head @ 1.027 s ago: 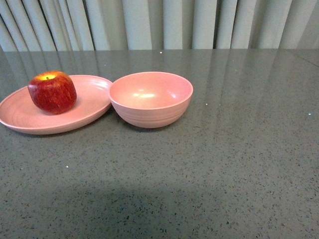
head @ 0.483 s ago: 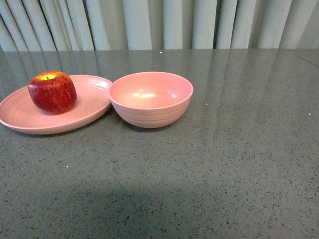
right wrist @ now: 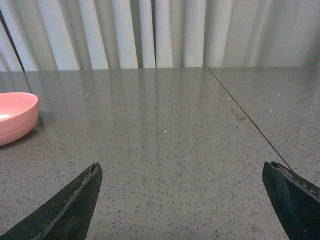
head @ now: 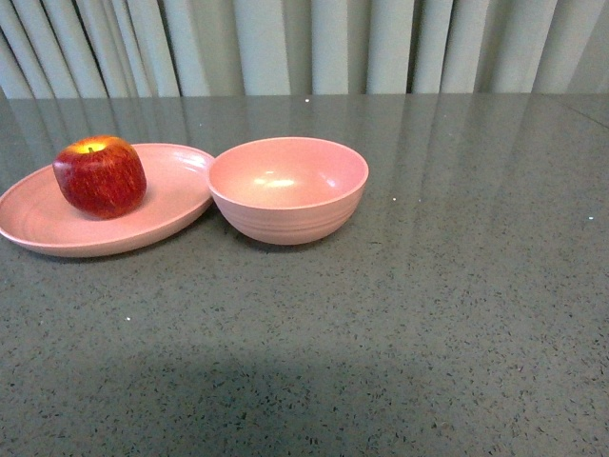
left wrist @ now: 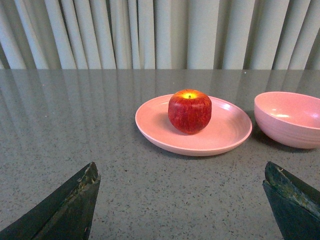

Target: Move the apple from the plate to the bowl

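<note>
The plate (head: 176,202) lies at the far left of the grey speckled table (head: 428,314), and the apple (head: 99,176) sits on its left half, upright, with the yellow patch and stem on top. Just right of the plate stands the bowl (head: 285,224), its wall close against the plate's right rim; whether they touch cannot be told. The bowl has nothing in it. Right of the bowl the table is bare stone, and a pale pleated curtain (head: 333,46) hangs along the far edge.

Neither arm shows in the front view. In the left wrist view, the left gripper (left wrist: 181,169) has its two dark fingers (left wrist: 70,210) spread wide, holding nothing, on the near side of the plate and well short of the apple. In the right wrist view, the right gripper (right wrist: 181,169) is spread just as wide and holds nothing over open table to the right of the bowl, where a thin dark seam (right wrist: 245,116) crosses the surface.
</note>
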Motion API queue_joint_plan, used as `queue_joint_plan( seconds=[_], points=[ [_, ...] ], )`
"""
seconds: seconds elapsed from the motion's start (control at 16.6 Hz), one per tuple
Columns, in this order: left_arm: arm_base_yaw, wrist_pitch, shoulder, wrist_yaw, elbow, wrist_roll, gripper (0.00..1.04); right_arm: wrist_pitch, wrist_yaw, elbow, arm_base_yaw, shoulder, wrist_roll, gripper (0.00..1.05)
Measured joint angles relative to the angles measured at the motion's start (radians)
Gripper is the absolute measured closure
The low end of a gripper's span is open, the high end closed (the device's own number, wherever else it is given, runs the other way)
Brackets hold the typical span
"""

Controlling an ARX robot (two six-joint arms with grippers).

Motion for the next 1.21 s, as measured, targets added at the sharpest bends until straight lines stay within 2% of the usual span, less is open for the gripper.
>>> queue_joint_plan(
  seconds=[0.66, 0.73, 0.79, 0.91, 1.03, 1.21],
  points=[
    [0.0, 0.0, 0.0, 0.0, 0.0, 0.0, 0.07, 0.0, 0.0, 0.0, 0.0, 0.0, 0.0, 0.07],
    [-0.01, -0.045, 0.009, -0.028, 0.01, -0.01, 0.07, 0.0, 0.0, 0.0, 0.0, 0.0, 0.0, 0.07],
    [-0.066, -0.199, 0.095, -0.15, 0.072, -0.061, 0.07, 0.0, 0.0, 0.0, 0.0, 0.0, 0.0, 0.07],
    [-0.102, -0.257, 0.19, -0.223, 0.123, -0.096, 0.07, 0.001, -0.001, 0.0, 0.0, 0.0, 0.0, 0.07],
    [-0.101, -0.224, 0.219, -0.237, 0.145, -0.106, 0.07, -0.002, 0.0, 0.0, 0.0, 0.0, 0.0, 0.07],
    [-0.078, -0.075, 0.343, -0.188, 0.229, -0.087, 0.07, 0.0, 0.0, 0.0, 0.0, 0.0, 0.0, 0.07]
  ],
)
